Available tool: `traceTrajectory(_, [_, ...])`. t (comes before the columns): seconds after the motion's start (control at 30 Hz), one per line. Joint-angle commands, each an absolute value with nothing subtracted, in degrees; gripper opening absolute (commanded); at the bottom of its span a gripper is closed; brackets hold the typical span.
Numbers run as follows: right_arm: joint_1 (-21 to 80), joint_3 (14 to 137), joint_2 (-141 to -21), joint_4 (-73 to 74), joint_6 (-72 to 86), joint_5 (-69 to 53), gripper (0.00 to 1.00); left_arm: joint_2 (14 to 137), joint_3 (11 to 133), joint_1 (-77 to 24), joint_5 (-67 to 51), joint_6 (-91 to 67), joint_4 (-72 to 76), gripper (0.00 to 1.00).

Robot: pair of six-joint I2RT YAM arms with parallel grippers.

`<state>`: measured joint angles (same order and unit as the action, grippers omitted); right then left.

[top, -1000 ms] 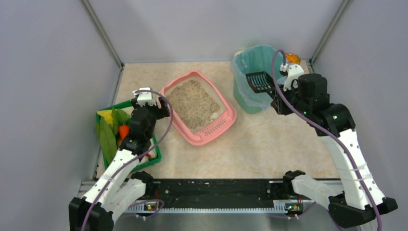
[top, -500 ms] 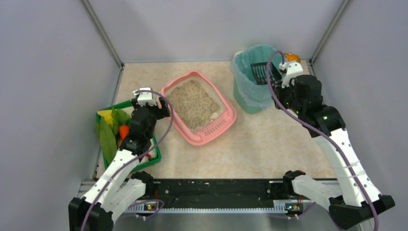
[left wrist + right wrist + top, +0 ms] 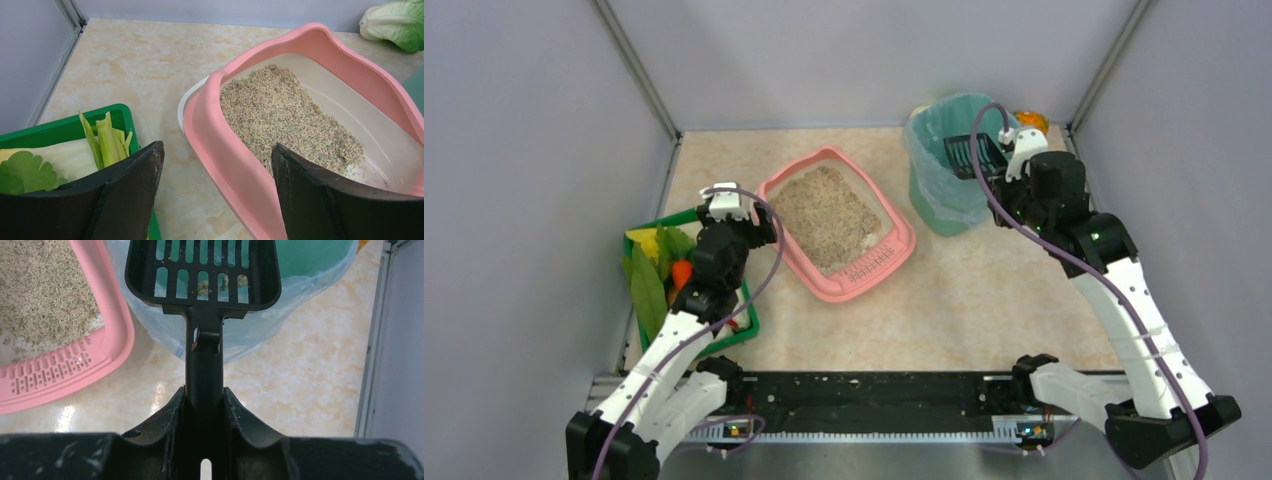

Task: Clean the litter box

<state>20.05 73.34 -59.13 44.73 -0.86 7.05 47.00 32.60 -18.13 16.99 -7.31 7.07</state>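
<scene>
Diagonally, the litter box [image 3: 828, 153] runs far-left to near-right, slotted ledge [image 3: 871, 270] nearest.

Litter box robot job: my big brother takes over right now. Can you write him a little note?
Left gripper: open and empty, hovering between the green tray and the litter box.
Right gripper: shut on the handle of the black scoop, held over the bin.
Done: a few clumps are in the bin.
Left: probably check the litter for more.
</scene>
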Motion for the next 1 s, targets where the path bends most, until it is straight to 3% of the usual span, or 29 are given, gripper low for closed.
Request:
traceTrajectory(0.0, [19.73,78.89,-59.77,46.6,1.89,9.37,0.0,46.59,34.45,-18.46,16.93,-7.3,9.06,0.83])
traceTrajectory(0.17, [19.51,77.06,-57.04,41.98,0.59,11.06,0.0,46.4,34.28,-18.41,17.19,-7.32,8.93,0.83])
traceTrajectory(0.3, [17.65,77.2,-63.1,50.13,0.35,2.61,0.0,46.42,34.36,-18.46,17.13,-7.26,9.03,0.83])
traceTrajectory(0.43, [17.63,81.23,-65.58,53.29,-4.95,6.62,0.0,46.18,34.42,-18.49,17.63,-6.89,8.87,0.83])
traceTrajectory(0.83, [21.46,86.86,-66.66,49.64,-42.57,21.34,0.0,45.46,33.49,-18.48,18.42,-6.53,9.76,0.83])
traceTrajectory(0.97, [25.16,85.59,-69.22,43.26,-58.62,34.42,0.0,45.1,33.0,-18.54,18.75,-6.29,10.37,0.83])
